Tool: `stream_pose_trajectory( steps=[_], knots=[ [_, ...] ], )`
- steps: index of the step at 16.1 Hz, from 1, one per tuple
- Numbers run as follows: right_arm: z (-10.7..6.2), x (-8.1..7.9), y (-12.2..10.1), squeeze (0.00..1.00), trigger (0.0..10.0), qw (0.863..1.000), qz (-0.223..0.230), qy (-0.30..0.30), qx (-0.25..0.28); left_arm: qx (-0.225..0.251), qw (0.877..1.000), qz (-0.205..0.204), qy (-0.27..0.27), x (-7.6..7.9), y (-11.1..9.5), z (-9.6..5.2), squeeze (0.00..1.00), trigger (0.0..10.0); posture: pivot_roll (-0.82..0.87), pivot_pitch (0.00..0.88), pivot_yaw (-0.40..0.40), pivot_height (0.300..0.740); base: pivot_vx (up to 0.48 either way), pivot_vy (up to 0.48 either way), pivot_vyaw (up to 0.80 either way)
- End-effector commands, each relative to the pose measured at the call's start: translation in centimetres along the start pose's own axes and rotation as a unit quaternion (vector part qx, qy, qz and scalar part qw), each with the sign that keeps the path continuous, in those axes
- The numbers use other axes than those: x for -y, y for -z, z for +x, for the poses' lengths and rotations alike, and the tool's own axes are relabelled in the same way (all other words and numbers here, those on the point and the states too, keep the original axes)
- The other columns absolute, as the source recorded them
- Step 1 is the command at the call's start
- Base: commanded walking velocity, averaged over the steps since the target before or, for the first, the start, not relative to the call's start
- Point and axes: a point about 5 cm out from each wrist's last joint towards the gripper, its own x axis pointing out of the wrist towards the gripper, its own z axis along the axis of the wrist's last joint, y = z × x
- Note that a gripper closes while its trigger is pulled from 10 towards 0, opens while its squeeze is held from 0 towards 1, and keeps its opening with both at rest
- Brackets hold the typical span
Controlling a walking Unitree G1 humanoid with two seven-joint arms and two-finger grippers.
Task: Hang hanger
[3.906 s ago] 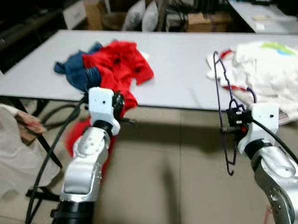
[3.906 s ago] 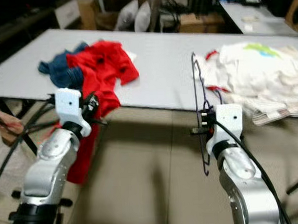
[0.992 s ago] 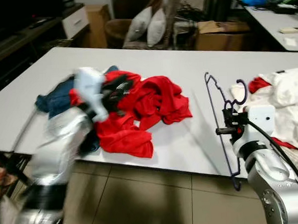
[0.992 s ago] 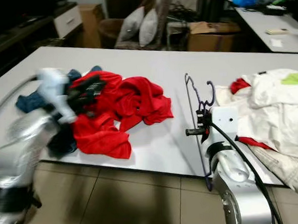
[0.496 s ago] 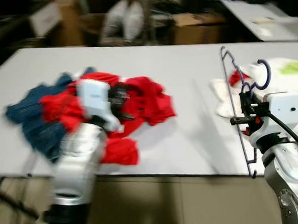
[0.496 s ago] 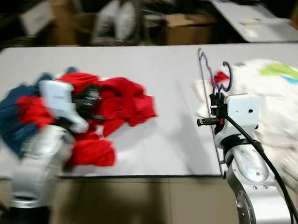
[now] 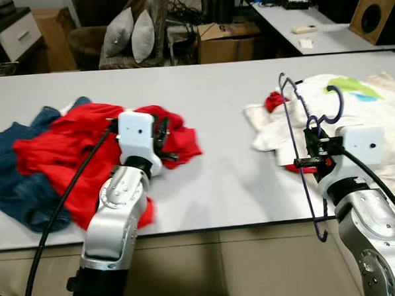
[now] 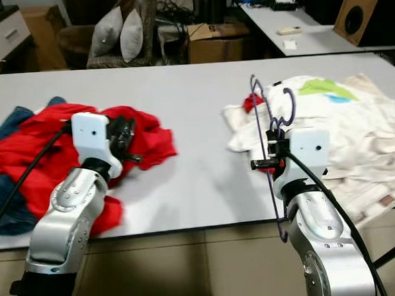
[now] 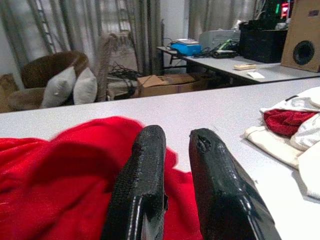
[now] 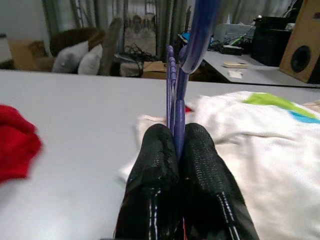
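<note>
Right gripper [image 7: 314, 144] is clenching its fingers [image 10: 160, 165] on the purple hanger [image 7: 298, 143], holding it upright over the desk's near edge, hook [image 7: 334, 101] up, just beside the white clothes pile [image 7: 355, 113]. In the right wrist view the hanger wire [image 10: 178, 125] is sitting pinched between the two black fingers. Left gripper [image 7: 162, 135] is hovering over the red garment [image 7: 59, 155], its fingers [image 9: 145, 185] released with a narrow gap between them, grasping nothing. A blue garment [image 7: 17, 180] is lying at the left of the red one, touching it. A bit of red cloth [image 7: 274, 101] is poking out of the white pile, and a green and blue print [image 7: 350, 87] is showing on top. The desk [image 7: 215, 100] is a wide pale grey top, bare in the middle between the two piles. Behind it a cardboard box [image 7: 222, 44] is holding something I cannot tell; two grey pillows [image 7: 132, 32] are leaning in a brown chair [image 7: 89, 44]. A second desk [image 7: 311, 39] at the back right is carrying small items, with a speaker [image 7: 376, 9] beside it. Floor under the near edge is beige tile [image 7: 224, 272].
</note>
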Motion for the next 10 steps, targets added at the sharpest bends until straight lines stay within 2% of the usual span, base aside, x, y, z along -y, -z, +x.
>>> stream_pose_trajectory(
  steps=[1,3,6,10],
  knots=[
    [0.0,0.3,0.2,0.00,10.0,1.000,-0.005,0.005,-0.010,0.000,1.000,0.006,0.002,0.3,0.1,0.2,0.00,10.0,-0.02,0.000,0.022,0.740,0.000,-0.428,0.00],
    [-0.1,0.4,0.4,0.00,10.0,1.000,-0.002,0.007,-0.016,0.002,1.000,0.010,0.001,0.3,0.1,0.2,0.00,10.0,-0.02,0.000,0.024,0.740,0.000,-0.424,0.00],
    [-0.2,0.3,0.8,0.00,10.0,0.999,-0.038,0.010,-0.025,-0.003,1.000,0.017,0.013,0.1,0.5,-0.2,0.00,10.0,-0.03,0.000,0.029,0.740,0.000,-0.384,0.00],
    [-0.6,0.9,1.4,0.00,10.0,0.999,-0.014,0.027,-0.028,-0.008,1.000,0.019,0.007,-0.3,0.8,-0.4,0.00,10.0,-0.03,0.000,0.025,0.740,0.000,-0.368,0.00]
  ],
)
